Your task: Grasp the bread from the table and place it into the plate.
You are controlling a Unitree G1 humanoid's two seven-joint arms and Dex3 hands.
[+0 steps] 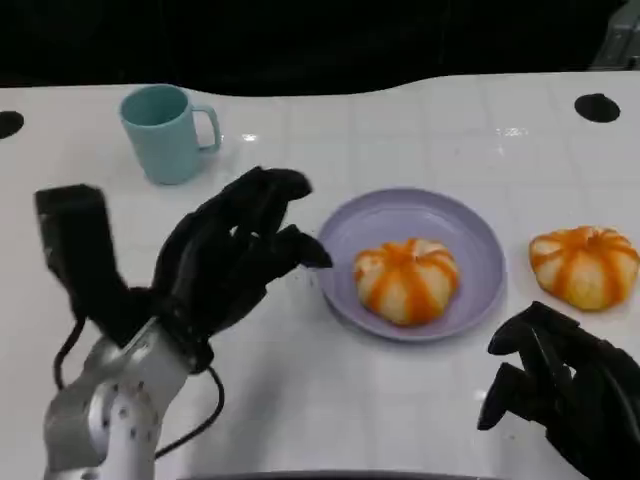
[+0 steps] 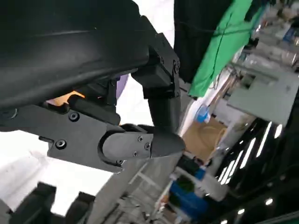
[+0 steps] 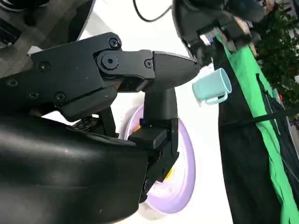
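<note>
Left hand: the left hand (image 1: 235, 262) hangs above the table (image 1: 320, 400), fingers curled, holding nothing, just left of the plate (image 1: 478, 232).
Bread: two round buns striped orange and white; one bun (image 1: 406, 279) lies in the plate, the second bun (image 1: 584, 264) on the table near its right edge.
Right hand: the right hand (image 1: 565, 385) is near the front edge, fingers loosely curled, empty, below the second bun.
Other: one glossy teal mug (image 1: 165, 132), far left.

A silver metal forearm (image 1: 110, 410), studded with small round screws, ends in a black many-fingered left hand (image 1: 225, 260); a thin black cable (image 1: 195, 425) loops beside it. The right hand (image 1: 565, 385) is equally black, its matte segments fastened with dark screws (image 3: 110, 60).
</note>
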